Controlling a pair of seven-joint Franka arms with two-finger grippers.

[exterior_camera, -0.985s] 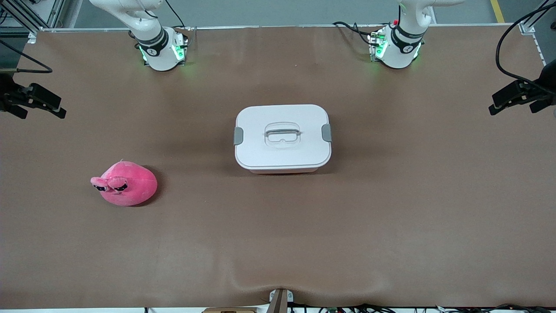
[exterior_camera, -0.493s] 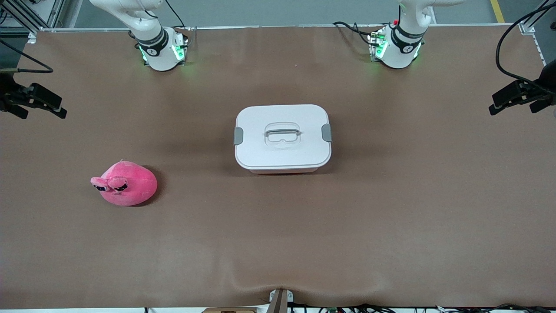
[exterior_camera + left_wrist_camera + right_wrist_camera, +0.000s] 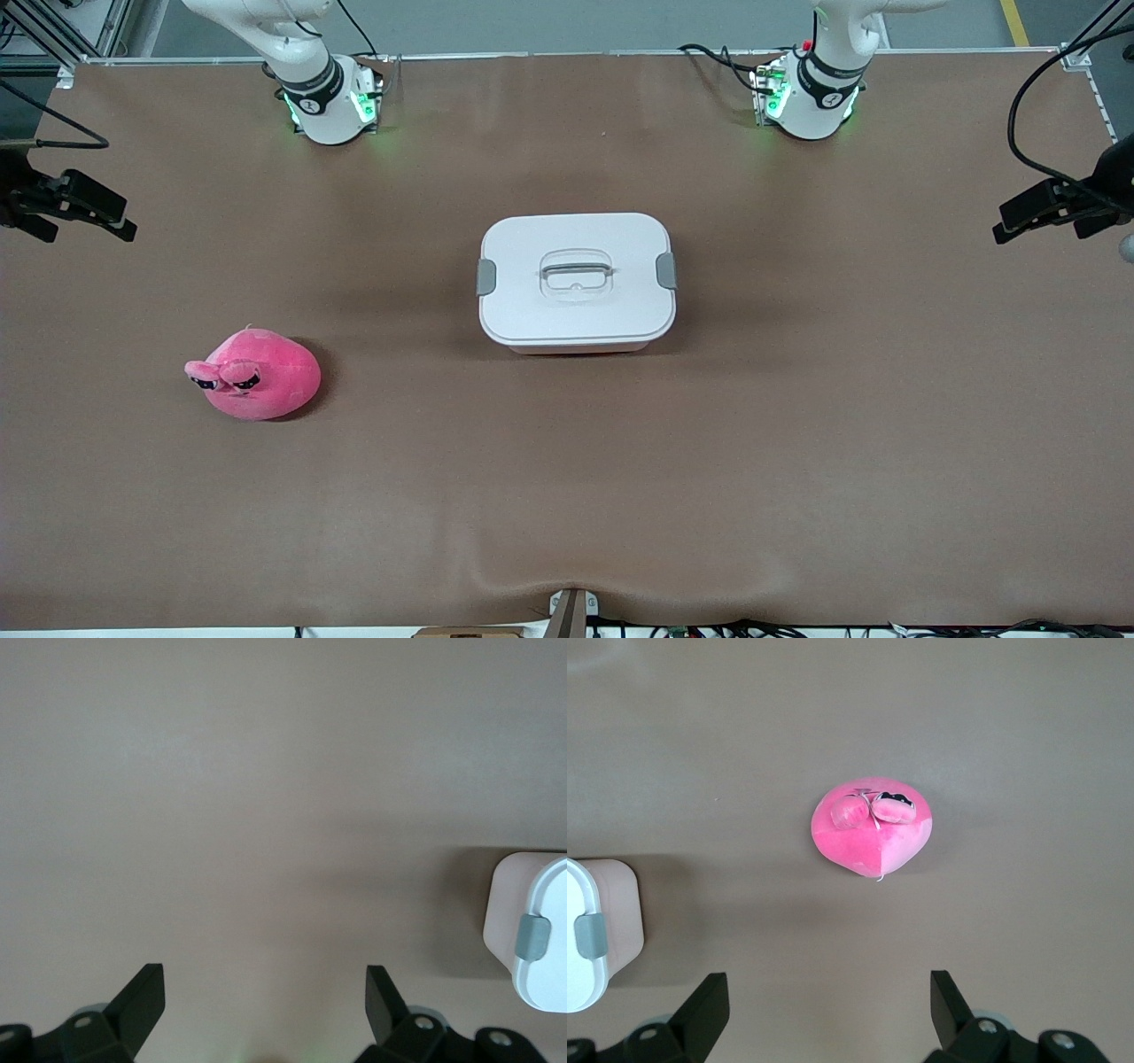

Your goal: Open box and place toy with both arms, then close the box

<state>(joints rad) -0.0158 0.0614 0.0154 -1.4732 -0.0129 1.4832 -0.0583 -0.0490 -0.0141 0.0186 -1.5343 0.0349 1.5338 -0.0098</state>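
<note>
While the box (image 3: 577, 280) sits lidded and clipped at frame centre, nothing is done yet: opening, loading and closing all remain. The toy (image 3: 255, 374) lies lower in the frame toward the right arm's end of the surface (image 3: 797, 461). Left gripper (image 3: 1032, 208) and right gripper (image 3: 84, 208) hang released at the frame's side edges, empty.

We are seeing a brown mat (image 3: 567, 496) covering the whole table, and it is buckling slightly at the middle of the edge nearest the front camera, where a small bracket (image 3: 571, 611) is sitting. Black cables (image 3: 718, 60) are trailing across the table's edge farthest from the front camera. Grey floor (image 3: 567, 22) is showing past that edge.
</note>
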